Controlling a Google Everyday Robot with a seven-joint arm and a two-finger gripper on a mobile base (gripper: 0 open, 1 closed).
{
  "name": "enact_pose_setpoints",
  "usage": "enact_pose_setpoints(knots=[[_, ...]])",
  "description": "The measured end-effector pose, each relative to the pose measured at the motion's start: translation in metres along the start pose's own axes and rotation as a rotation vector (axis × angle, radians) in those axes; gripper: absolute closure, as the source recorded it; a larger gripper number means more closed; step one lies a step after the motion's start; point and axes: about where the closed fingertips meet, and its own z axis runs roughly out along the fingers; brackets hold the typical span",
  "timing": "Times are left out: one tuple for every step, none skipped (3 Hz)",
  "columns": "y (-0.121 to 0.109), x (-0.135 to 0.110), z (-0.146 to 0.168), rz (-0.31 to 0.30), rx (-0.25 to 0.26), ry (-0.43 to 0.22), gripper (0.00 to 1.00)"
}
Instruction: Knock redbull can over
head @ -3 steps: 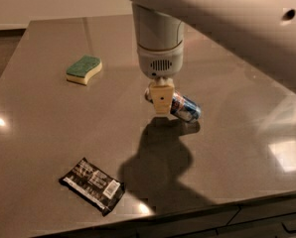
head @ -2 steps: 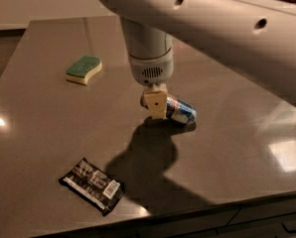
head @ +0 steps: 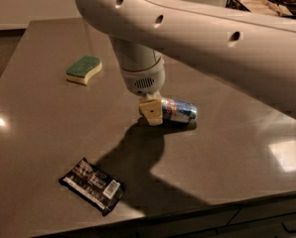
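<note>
The redbull can [head: 180, 111], blue and silver, lies on its side on the dark table [head: 38, 128], near the middle. My gripper [head: 151, 112] hangs from the big white arm and sits right at the can's left end, its cream fingertips just above the tabletop. The left part of the can is hidden behind the gripper.
A green and yellow sponge [head: 84, 69] lies at the back left. A black snack packet [head: 92, 185] lies near the front edge. A wire basket [head: 257, 1] stands at the far right back. The table's front edge runs along the bottom.
The arm and gripper have shifted left and a little toward the front. The can lies on its side as before.
</note>
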Motion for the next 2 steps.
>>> enact_pose_setpoints(knots=[[-0.0087, -0.0084, 0.0013, 0.000, 0.035, -0.032, 0.00], [-0.0088, -0.0085, 0.0013, 0.000, 0.035, -0.032, 0.00]])
